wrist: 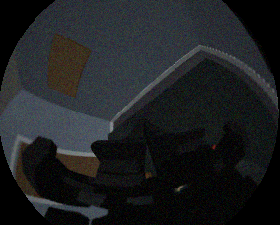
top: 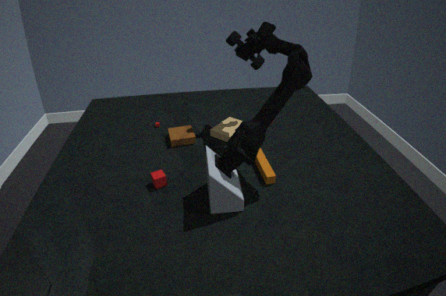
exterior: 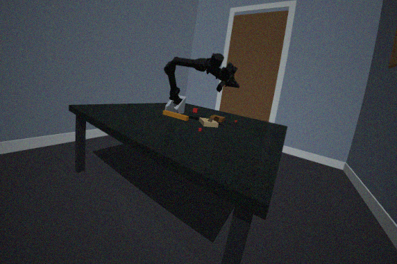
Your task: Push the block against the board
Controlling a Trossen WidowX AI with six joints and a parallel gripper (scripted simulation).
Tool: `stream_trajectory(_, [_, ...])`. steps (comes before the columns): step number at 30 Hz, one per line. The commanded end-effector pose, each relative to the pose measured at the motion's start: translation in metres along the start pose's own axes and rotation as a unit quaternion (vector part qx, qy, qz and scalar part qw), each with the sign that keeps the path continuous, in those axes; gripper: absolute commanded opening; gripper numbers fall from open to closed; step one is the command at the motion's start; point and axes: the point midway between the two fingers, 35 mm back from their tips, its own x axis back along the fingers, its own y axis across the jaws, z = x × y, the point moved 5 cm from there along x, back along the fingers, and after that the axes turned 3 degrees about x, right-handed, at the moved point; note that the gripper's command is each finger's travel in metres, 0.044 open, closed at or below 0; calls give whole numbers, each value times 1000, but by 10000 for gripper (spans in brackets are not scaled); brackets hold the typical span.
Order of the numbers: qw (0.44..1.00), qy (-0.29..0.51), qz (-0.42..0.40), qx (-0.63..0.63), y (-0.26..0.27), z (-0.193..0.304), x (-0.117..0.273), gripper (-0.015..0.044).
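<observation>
A long orange bar-shaped board (top: 265, 167) (exterior: 175, 115) lies flat beside the arm's base. A squarish tan block (top: 223, 129) (exterior: 211, 124) lies beyond it, partly behind the arm in the top view. A squarish brown block (top: 180, 139) (exterior: 219, 118) lies left of the tan one in that view. These three stand apart from one another. Which squarish block the task means, I cannot tell. My gripper (top: 239, 53) (exterior: 238, 85) (wrist: 141, 121) is shut and empty, high above the table and clear of all three. Its dark fingers hide most of the table in the wrist view.
A grey wedge-shaped stand (top: 226, 201) (exterior: 181, 106) sits under the arm's base. A red cube (top: 158, 179) (exterior: 195, 110) lies left of it in the top view. A small red cube (top: 157, 125) (exterior: 235, 121) lies beyond the brown block. Another red cube (exterior: 200, 129) is near the tan block.
</observation>
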Motion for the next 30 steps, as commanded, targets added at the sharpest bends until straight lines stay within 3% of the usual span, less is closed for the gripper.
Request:
stream_trajectory(1, [998, 38, 0, 42, 14, 23, -14, 0])
stream_trajectory(16, [958, 179, -17, 223, 68, 116, -50, 0])
stream_trajectory(30, [869, 293, -47, 396, 106, 205, -61, 0])
